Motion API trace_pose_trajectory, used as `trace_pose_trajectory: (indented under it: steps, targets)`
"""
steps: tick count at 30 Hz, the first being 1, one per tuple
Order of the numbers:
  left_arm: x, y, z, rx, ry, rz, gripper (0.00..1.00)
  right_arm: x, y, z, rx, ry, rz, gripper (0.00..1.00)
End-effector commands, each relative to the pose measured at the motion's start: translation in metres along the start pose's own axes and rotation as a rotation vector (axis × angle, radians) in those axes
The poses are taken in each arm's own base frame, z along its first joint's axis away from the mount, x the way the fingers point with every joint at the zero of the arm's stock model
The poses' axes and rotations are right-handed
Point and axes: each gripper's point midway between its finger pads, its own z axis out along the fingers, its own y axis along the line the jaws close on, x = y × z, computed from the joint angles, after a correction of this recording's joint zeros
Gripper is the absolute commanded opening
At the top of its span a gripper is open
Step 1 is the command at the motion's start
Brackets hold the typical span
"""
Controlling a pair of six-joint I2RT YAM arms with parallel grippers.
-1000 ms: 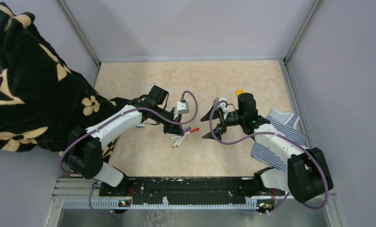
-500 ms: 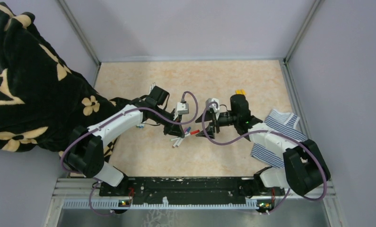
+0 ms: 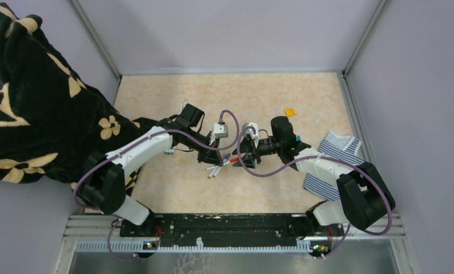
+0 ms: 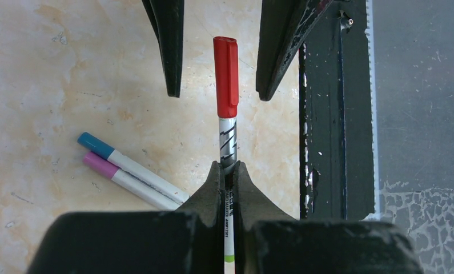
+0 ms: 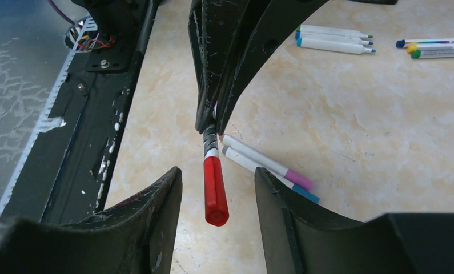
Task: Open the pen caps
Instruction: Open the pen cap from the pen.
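My left gripper (image 4: 228, 168) is shut on the white barrel of a pen (image 4: 228, 142), held level above the table. Its red cap (image 4: 226, 77) points at my right gripper (image 5: 219, 177). That gripper is open, and the red cap (image 5: 215, 191) lies in the gap between its fingers (image 4: 170, 51), touching neither. Two capped pens lie on the table below, one with a blue cap (image 4: 95, 144) and one with a purple cap (image 4: 99, 165). In the top view the two grippers meet at mid-table, left gripper (image 3: 213, 155) facing right gripper (image 3: 242, 153).
Several uncapped pens (image 5: 333, 40) lie farther off on the table, and more pens (image 5: 436, 48) sit beyond them. Small yellow caps (image 3: 290, 112) rest at the back right. A black floral blanket (image 3: 36, 103) fills the left; a striped cloth (image 3: 338, 160) lies right. A black rail (image 3: 224, 222) borders the near edge.
My right gripper has moved left up to the held pen, and its jaws have narrowed around the red cap. The left arm has stayed put.
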Motion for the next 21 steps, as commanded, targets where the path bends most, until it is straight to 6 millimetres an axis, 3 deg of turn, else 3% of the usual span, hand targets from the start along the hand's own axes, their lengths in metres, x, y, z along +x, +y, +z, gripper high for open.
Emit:
trace_pose_trajectory:
  steps: [1,10,21]
  targets:
    - [-0.0082,-0.0001,-0.0018,0.008,-0.026,0.021,0.00,-0.0070,-0.0006,0.0084,-0.024,-0.004,-0.059,0.48]
    - [-0.0062,0.0003,-0.0010,0.008,-0.024,0.023,0.00,-0.0074,-0.0029,0.0108,-0.021,0.006,-0.058,0.28]
    - [-0.0021,0.0012,0.0010,0.012,-0.015,0.012,0.00,-0.0138,-0.0017,0.0100,-0.023,-0.007,-0.066,0.35]
